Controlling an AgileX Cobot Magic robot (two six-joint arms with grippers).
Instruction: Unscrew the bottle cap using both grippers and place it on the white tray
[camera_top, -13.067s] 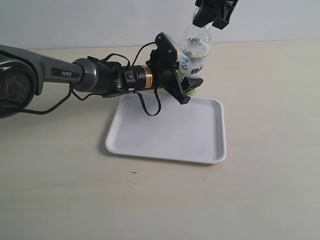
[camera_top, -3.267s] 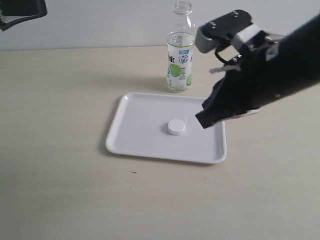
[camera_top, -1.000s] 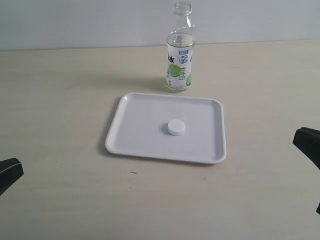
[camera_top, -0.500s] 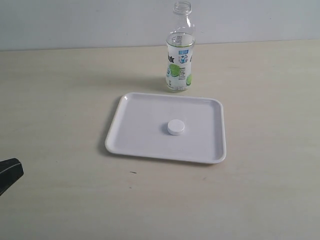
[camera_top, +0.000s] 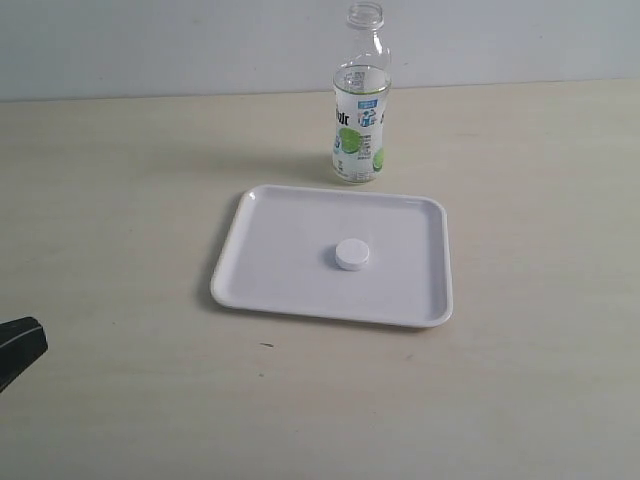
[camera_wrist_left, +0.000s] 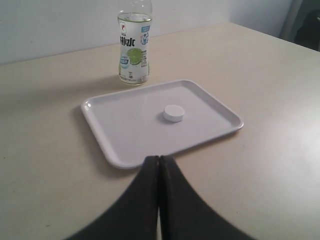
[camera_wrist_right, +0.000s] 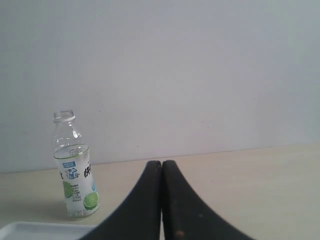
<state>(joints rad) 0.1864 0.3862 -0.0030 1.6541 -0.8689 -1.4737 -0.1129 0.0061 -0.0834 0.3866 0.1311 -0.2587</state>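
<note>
The white bottle cap (camera_top: 352, 254) lies flat near the middle of the white tray (camera_top: 270, 285); the left wrist view shows the cap (camera_wrist_left: 173, 113) on the tray (camera_wrist_left: 115, 135) too. Behind the tray the clear bottle (camera_top: 359, 110) stands upright with an open neck, also visible as the bottle (camera_wrist_left: 134, 50) and the bottle (camera_wrist_right: 74, 172). My left gripper (camera_wrist_left: 159, 159) is shut and empty, held back from the tray's near rim. My right gripper (camera_wrist_right: 161, 163) is shut and empty, well away from the bottle. In the exterior view only a black tip of the left arm (camera_top: 18, 345) shows.
A pale wall runs behind the beige table (camera_top: 540, 180). A corner of the tray (camera_wrist_right: 30, 231) shows low in the right wrist view.
The bottle was let go and stands capless, and the cap now lies on the tray. Both arms have pulled back; the right arm has left the exterior view.
</note>
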